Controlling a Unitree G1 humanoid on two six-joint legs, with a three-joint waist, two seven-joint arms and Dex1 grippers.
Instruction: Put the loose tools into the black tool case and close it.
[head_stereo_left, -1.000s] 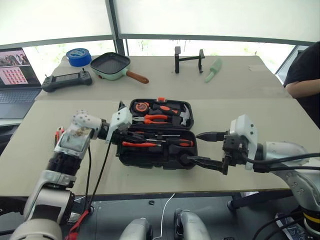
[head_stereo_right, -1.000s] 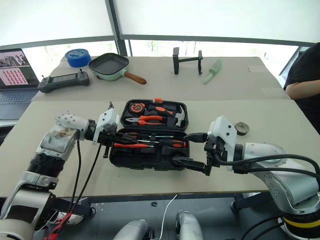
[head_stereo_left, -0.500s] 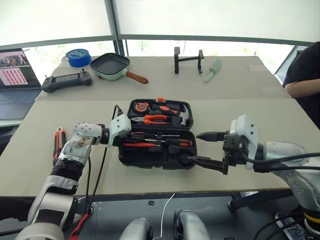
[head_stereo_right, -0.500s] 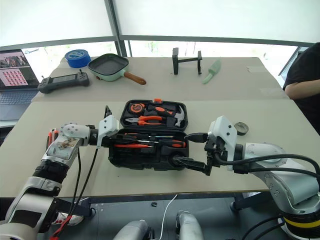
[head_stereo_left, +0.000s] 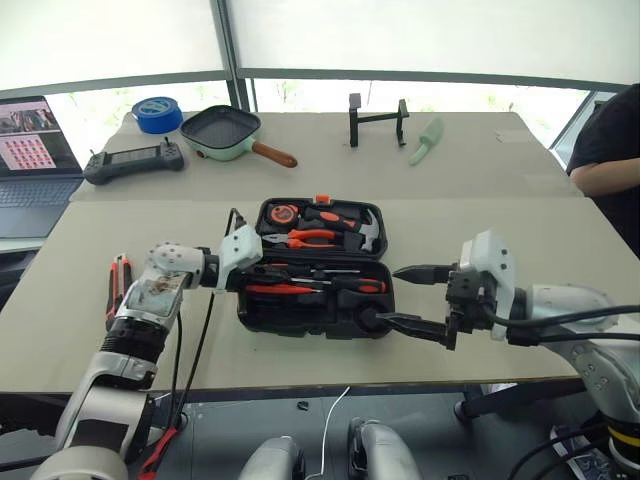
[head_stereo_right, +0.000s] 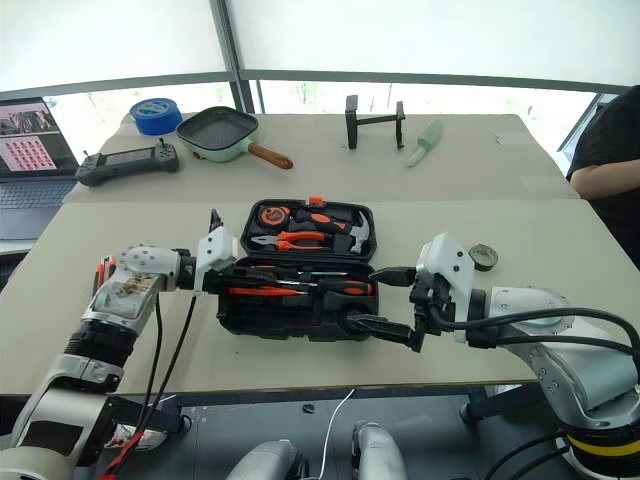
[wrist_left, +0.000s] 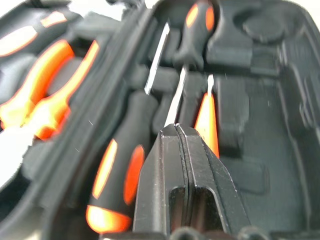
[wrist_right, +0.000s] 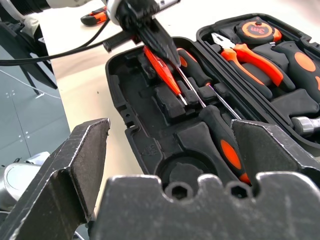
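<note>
Left claw (head_stereo_right: 236, 276) lower, over case (head_stereo_right: 300, 310)

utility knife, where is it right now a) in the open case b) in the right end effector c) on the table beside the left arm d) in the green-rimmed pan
c: the orange-black utility knife lies on the table beside the robot's left arm, outside the open tool case; the right end effector is open with nothing between its fingers.

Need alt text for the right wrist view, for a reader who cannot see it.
The right gripper's open fingers frame the open black tool case, where the left gripper, shut, reaches over the slim orange screwdriver. Two black-and-orange screwdrivers lie beside it; pliers and tape measure fill the lid.
</note>
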